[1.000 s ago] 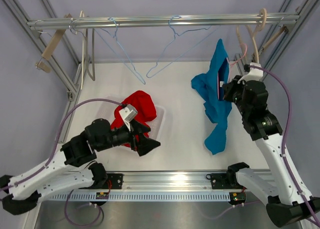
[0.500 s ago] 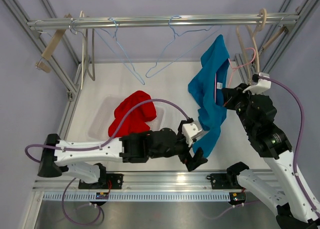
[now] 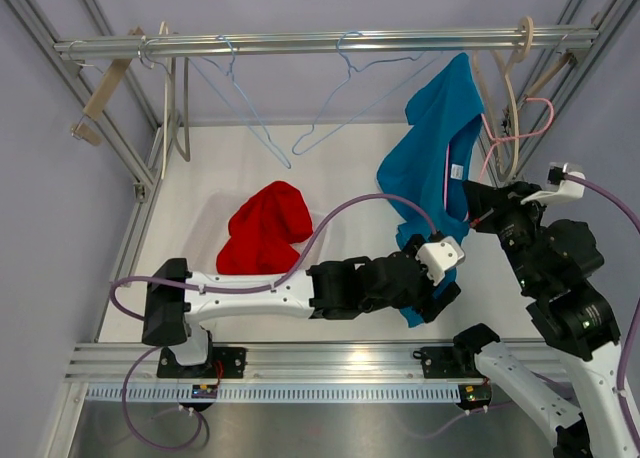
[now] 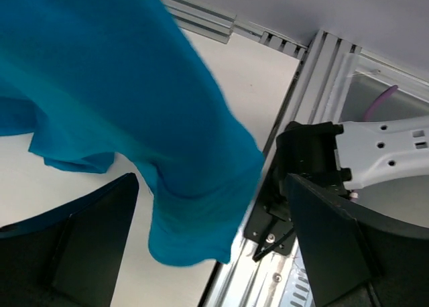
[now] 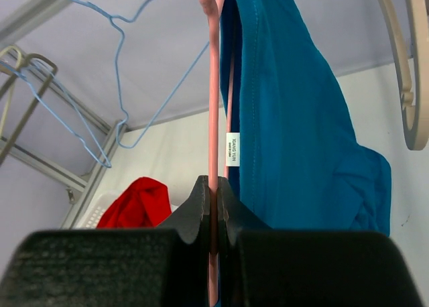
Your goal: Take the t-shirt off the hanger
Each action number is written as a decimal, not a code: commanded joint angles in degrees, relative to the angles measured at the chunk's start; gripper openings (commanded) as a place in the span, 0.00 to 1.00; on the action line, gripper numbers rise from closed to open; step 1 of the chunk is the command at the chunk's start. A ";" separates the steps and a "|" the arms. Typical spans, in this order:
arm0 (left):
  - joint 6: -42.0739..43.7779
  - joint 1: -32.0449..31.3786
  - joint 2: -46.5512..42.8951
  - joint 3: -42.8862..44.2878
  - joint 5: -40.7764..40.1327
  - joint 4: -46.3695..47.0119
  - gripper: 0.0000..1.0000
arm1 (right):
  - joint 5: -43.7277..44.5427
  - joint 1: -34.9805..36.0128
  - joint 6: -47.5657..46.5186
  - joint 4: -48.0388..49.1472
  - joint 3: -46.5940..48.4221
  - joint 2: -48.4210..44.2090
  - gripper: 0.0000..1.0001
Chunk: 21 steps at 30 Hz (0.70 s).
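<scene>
A blue t-shirt [image 3: 432,163] hangs on a pink hanger [image 3: 522,135] at the right, below the rail. My right gripper [image 3: 478,206] is shut on the hanger's pink rod [image 5: 213,112] and holds it up; the shirt [image 5: 288,119] hangs just left of the rod. My left gripper [image 3: 442,290] is open at the shirt's lower end. In the left wrist view the shirt's hem [image 4: 194,230] hangs between the two spread fingers [image 4: 74,247], without touching either.
A red garment [image 3: 265,226] lies on the table at the left. Blue wire hangers [image 3: 345,73] and beige hangers [image 3: 172,88] hang on the metal rail [image 3: 300,44]. The right arm's base [image 4: 362,146] is close to my left gripper.
My left arm swung from the red garment across to the right, under the blue shirt's lower end. My right arm lifted the hanger and shirt higher and further right.
</scene>
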 commanded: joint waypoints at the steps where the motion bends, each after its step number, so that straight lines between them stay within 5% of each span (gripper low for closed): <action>1: 1.86 -0.27 0.34 3.85 -3.16 3.18 0.74 | -1.97 0.65 0.22 1.96 3.21 -1.89 0.00; 4: 1.42 -1.33 0.17 3.24 -2.37 3.18 0.27 | -1.54 0.65 -0.65 1.44 4.27 -1.98 0.00; 8: 2.64 -5.01 -1.32 0.61 -3.94 3.18 0.02 | -0.57 0.65 -1.71 2.48 5.24 -1.02 0.00; 21: -2.80 -7.66 -8.35 -14.51 -7.11 4.58 0.00 | -2.76 0.74 -4.79 2.85 20.69 7.08 0.00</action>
